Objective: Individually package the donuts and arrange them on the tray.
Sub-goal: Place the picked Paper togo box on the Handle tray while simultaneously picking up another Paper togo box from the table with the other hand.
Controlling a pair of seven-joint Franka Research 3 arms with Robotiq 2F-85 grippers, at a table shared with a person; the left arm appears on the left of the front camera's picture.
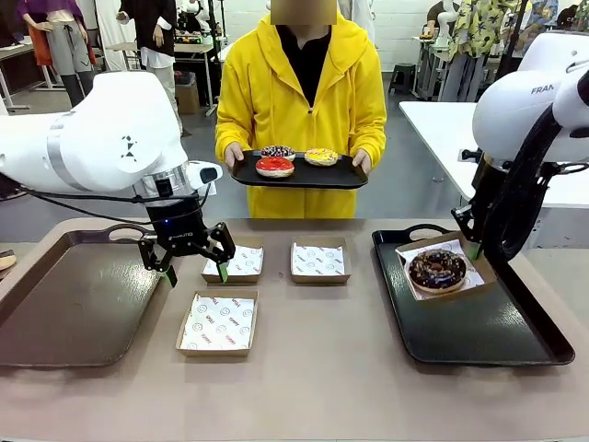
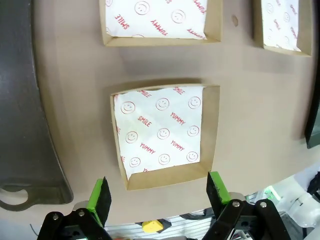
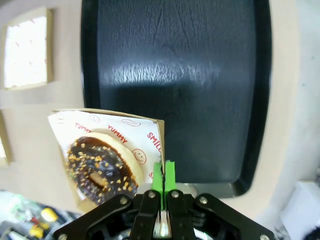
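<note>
A chocolate donut with sprinkles (image 1: 437, 269) (image 3: 100, 167) lies in a paper-lined cardboard box (image 1: 457, 241) (image 3: 107, 125). My right gripper (image 1: 474, 249) (image 3: 163, 175) is shut on that box's edge, holding it over the near left corner of the black tray (image 1: 488, 336) (image 3: 200, 75). Across the table a person holds a second black tray (image 1: 299, 178) carrying a red-glazed donut (image 1: 274, 166), a yellow one (image 1: 321, 157) and a purple-white sprinkled one (image 1: 277, 151). My left gripper (image 1: 196, 273) (image 2: 159, 192) hangs open above an empty box (image 1: 218, 322) (image 2: 162, 132).
Two more empty paper-lined boxes (image 1: 235, 263) (image 1: 320, 261) sit mid-table behind the near one. A brown tray (image 1: 64, 304) (image 2: 20, 100) lies on the left side of the table. Bare tabletop stretches along the front edge.
</note>
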